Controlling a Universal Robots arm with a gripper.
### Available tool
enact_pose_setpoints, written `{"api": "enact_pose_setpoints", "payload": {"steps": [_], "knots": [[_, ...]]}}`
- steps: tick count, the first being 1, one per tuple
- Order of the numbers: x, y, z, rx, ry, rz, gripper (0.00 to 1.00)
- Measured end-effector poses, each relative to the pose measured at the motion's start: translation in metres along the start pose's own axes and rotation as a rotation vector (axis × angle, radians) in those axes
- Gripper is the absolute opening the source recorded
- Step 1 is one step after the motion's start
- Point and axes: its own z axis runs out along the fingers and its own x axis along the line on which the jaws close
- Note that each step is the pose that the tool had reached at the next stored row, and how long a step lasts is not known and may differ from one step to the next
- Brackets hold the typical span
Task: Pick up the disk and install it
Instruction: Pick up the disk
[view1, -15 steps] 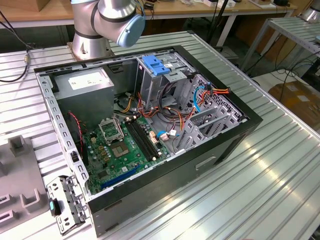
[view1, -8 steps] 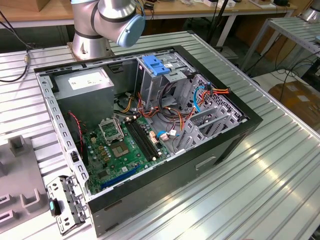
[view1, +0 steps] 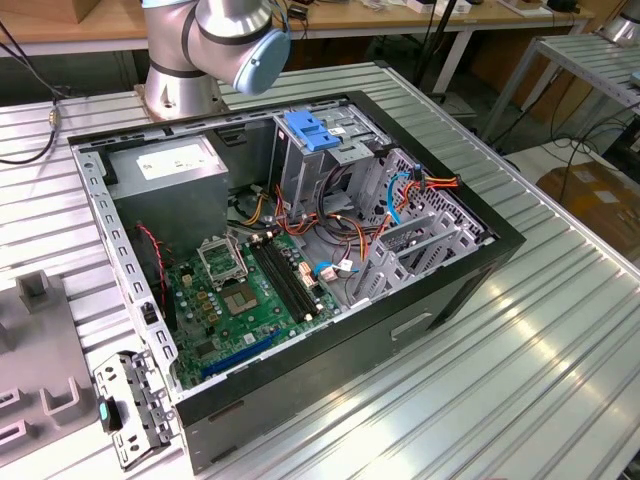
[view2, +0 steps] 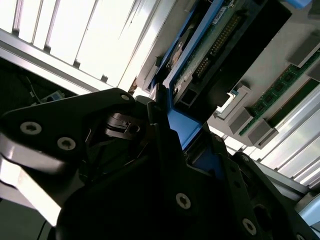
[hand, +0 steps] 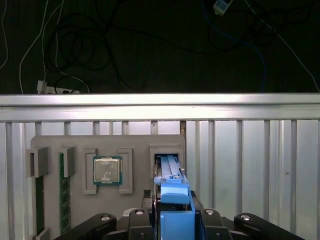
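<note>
Grey tray (hand: 90, 210), first wrist view: RAM stick (hand: 63, 192) in a slot, CPU (hand: 107, 170) in its pocket, disk (hand: 169, 167) on edge in the next slot. Gripper (hand: 176, 222) looks clamped on the disk's blue rail. CPU print unreadable. Open case (view1: 420, 320) sits mid exterior view.

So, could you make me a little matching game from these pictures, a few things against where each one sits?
Things:
1. the disk
2. processor chip
3. motherboard
4. blue clip

Places:
A. on top of the metal cage
B. flat in a square recess of the grey tray
C. on edge in the gripper
D. flat on the bottom of the open computer case

Pairs: 1-C, 2-B, 3-D, 4-A
</note>
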Motion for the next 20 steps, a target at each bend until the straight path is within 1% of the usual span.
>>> {"api": "enact_pose_setpoints", "payload": {"steps": [8,9,11,12,14,15,20], "knots": [[-0.0002,-0.0001,-0.0099,-0.0002,0.0001,0.0,0.37],[-0.0003,-0.0001,-0.0129,-0.0002,0.0001,0.0,0.37],[-0.0004,-0.0001,-0.0163,-0.0001,0.0001,0.0,0.37],[-0.0004,-0.0001,-0.0192,-0.0002,0.0001,0.0,0.37],[-0.0005,-0.0001,-0.0231,-0.0002,0.0001,0.0,0.37],[-0.0006,-0.0001,-0.0273,-0.0002,0.0,0.0,0.37],[-0.0009,-0.0002,-0.0388,-0.0001,0.0001,0.0,0.37]]}}
